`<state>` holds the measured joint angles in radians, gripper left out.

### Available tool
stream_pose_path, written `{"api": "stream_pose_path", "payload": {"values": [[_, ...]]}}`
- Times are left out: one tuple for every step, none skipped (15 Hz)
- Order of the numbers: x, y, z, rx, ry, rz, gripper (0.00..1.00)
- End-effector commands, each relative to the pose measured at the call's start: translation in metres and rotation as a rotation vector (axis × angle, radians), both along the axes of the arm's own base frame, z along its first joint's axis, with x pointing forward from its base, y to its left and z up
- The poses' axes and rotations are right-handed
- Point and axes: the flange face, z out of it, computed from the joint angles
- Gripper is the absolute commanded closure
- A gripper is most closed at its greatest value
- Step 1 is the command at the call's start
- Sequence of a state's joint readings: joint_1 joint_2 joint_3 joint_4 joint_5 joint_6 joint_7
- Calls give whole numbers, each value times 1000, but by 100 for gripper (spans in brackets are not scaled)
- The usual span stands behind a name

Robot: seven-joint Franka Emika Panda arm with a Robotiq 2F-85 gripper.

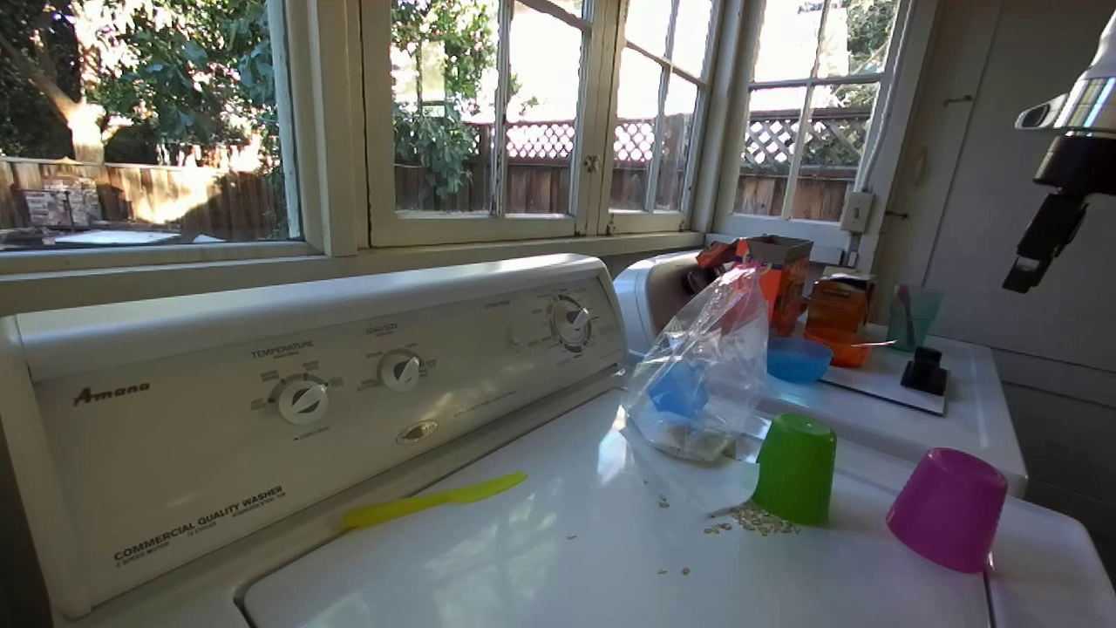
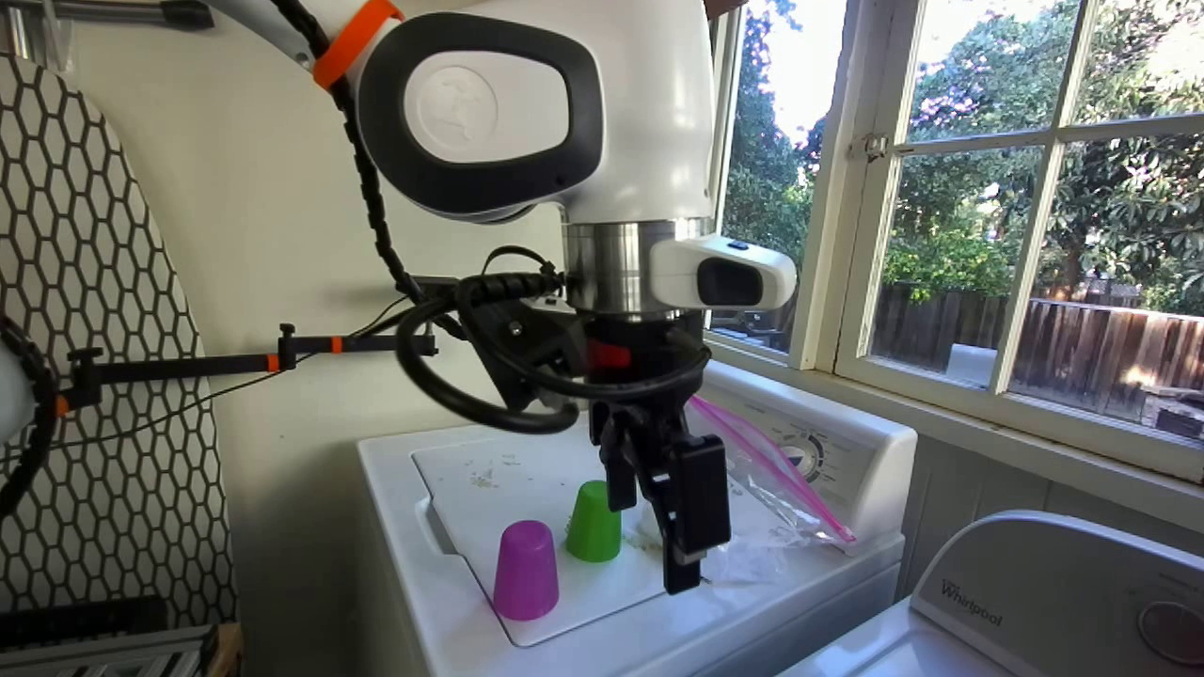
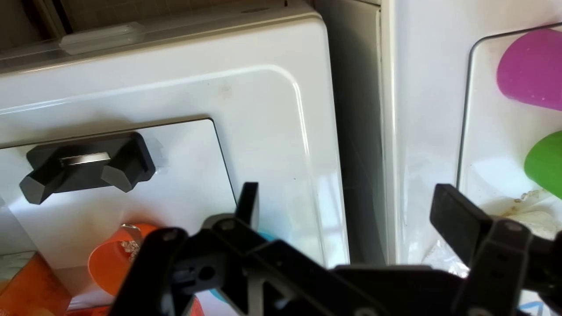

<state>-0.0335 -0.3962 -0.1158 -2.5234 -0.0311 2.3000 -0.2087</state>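
Aloft, the end effector [image 3: 351, 208] hangs wide open, empty; below it, toward 1 side, sit a blue bowl [image 1: 798, 362], then an orange bowl [image 1: 837, 351]; toward the opposite side, a green cup [image 1: 795, 471] and a purple cup [image 1: 949, 510].

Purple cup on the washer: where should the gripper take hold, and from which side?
Probably the purple cup near its top, from above, with the open gripper straddling its sides: it stands upside down, closed, narrower end uppermost, apart from the green cup.

Black hand [image 3: 353, 214], green cup [image 1: 795, 469], magenta cup [image 1: 949, 510], panel [image 2: 103, 235] (black honeycomb)
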Motion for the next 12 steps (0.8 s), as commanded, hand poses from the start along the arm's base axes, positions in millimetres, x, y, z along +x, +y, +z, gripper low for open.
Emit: {"api": "stream_pose_path", "payload": {"values": [[2,9,13,42,-11,-99,0],[3,15,17,62,-16,-130,0],[3,23,21,89,-23,-156,0],[5,30,24,106,-27,-179,0],[7,40,26,116,-24,-201,0],[9,49,27,118,-22,-225,0],[12,60,27,113,-29,-254,0],[13,68,27,116,-28,-273,0],[14,80,27,114,-25,-294,0],[15,89,27,113,-26,-310,0],[17,100,26,121,-25,-328,0],[19,108,26,123,-32,-350,0]]}}
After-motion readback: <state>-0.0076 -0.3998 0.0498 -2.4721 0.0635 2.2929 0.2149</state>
